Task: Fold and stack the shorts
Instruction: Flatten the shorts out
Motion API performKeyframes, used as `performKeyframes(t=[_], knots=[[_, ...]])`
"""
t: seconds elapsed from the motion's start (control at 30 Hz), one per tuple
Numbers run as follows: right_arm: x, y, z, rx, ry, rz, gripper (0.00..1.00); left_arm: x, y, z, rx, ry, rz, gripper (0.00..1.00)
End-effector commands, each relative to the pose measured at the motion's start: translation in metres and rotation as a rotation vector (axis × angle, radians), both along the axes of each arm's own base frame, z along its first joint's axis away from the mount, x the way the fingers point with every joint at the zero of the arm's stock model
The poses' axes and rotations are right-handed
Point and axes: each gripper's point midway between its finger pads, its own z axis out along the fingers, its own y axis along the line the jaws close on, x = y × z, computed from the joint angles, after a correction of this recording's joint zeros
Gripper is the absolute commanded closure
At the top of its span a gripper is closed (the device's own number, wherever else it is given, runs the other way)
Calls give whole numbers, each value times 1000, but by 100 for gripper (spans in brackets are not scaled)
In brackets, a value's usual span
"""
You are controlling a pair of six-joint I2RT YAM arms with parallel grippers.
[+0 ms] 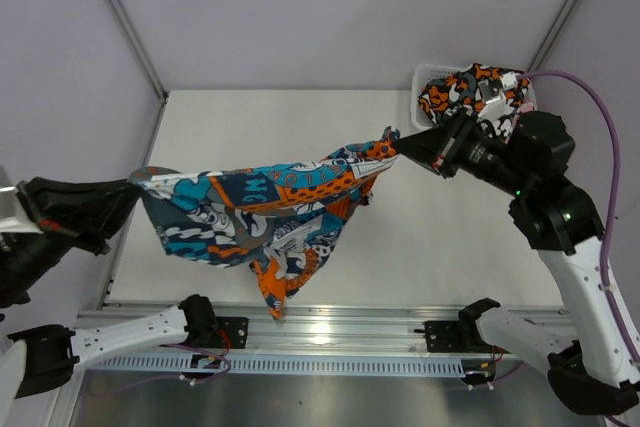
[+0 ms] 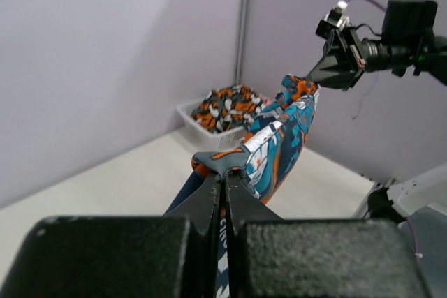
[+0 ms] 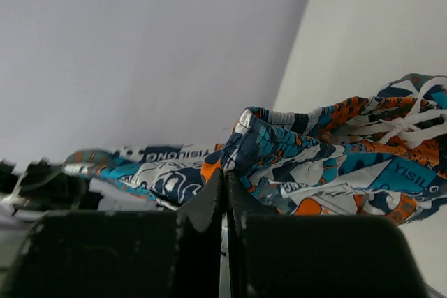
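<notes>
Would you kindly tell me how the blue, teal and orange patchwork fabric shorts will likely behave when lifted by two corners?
Probably floppy: the blue, teal and orange patchwork shorts sag deeply between their two pinched corners. Likely light, since those small pinches alone carry them. The hanging lower tip may swing or drag.

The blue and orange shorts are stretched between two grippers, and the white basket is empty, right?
Not empty: the top view shows the white basket holding orange camouflage shorts. The blue and orange shorts are stretched between left gripper and right gripper.

top: overhead, far | wrists: close, facing each other | shared: blue-teal shorts
</notes>
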Motion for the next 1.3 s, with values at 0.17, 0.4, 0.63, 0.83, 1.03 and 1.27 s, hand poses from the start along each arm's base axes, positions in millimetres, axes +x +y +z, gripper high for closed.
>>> performKeyframes(t=[0.17, 0.4, 0.63, 0.83, 1.03, 1.27], knots=[[-101, -20, 90, 235, -261, 136, 100, -34, 18, 45, -104, -216, -109, 100], [-123, -35, 108, 291, -289, 115, 100, -28, 36, 66, -121, -249, -29, 100], [-43, -5, 64, 167, -137, 40, 100, 43, -30, 44, 18, -117, 130, 100], [47, 15, -2, 168, 44, 18, 100, 73, -61, 14, 114, -91, 254, 100], [88, 22, -26, 145, 88, -10, 100, 140, -80, -54, 159, 63, 223, 100], [123, 12, -30, 103, 83, -100, 100, 228, -64, -93, -28, 315, 150, 100]])
